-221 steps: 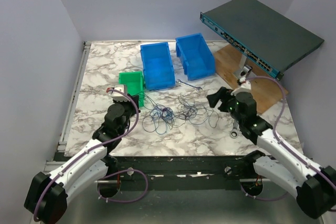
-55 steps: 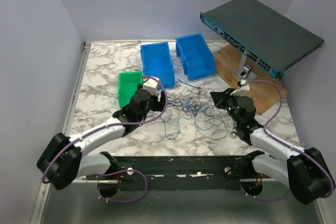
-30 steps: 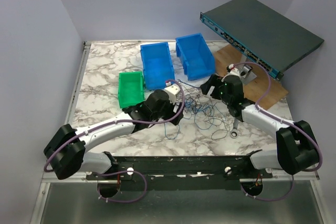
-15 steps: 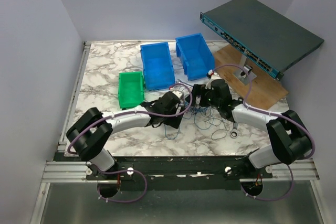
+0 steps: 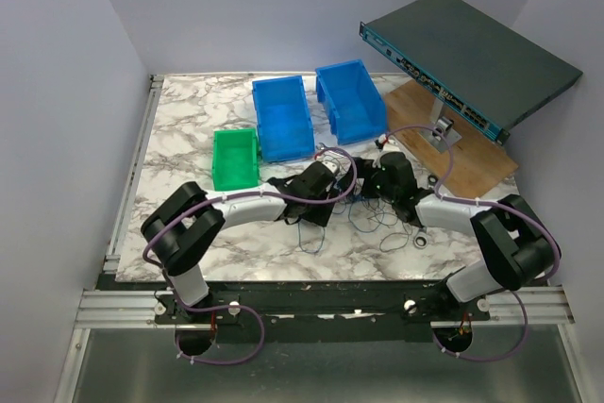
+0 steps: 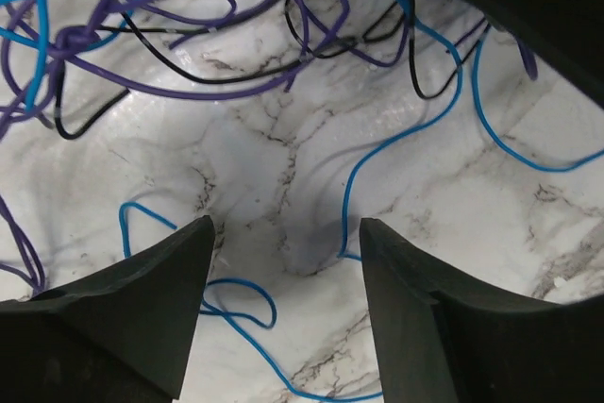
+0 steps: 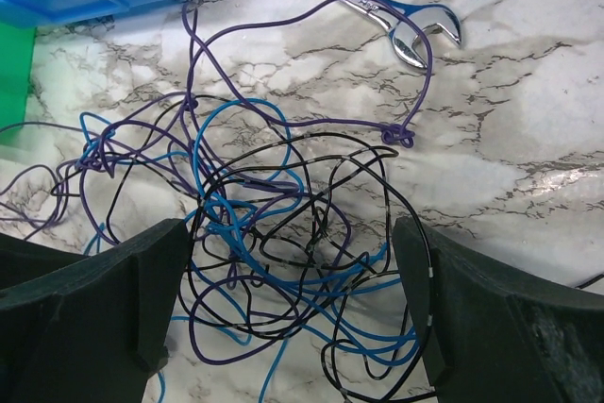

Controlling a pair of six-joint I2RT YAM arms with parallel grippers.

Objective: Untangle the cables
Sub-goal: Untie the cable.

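The cables (image 7: pixel 283 214) are thin blue, purple and black wires tangled in one heap on the marble table (image 5: pixel 179 139). In the top view the cables (image 5: pixel 366 216) lie between the two arms. My right gripper (image 7: pixel 288 233) hangs open right over the heap, one finger on each side of it, gripping nothing. My left gripper (image 6: pixel 288 228) is open just above the table at the heap's edge. A single blue wire (image 6: pixel 349 186) lies loose between its fingers (image 6: pixel 142 309). From above, the left gripper (image 5: pixel 340 188) and right gripper (image 5: pixel 373 182) nearly meet.
A silver wrench (image 7: pixel 359 2) lies just beyond the heap, with a purple loop across it. Two blue bins (image 5: pixel 283 118) (image 5: pixel 351 101) and a green bin (image 5: pixel 235 159) stand behind. A network switch (image 5: pixel 472 54) leans over a wooden board (image 5: pixel 477 158) at the right. A small ring (image 5: pixel 418 241) lies near the front.
Both arms have swung inward from the table's sides until their grippers meet over the tangle. The heap itself has shifted to the right.
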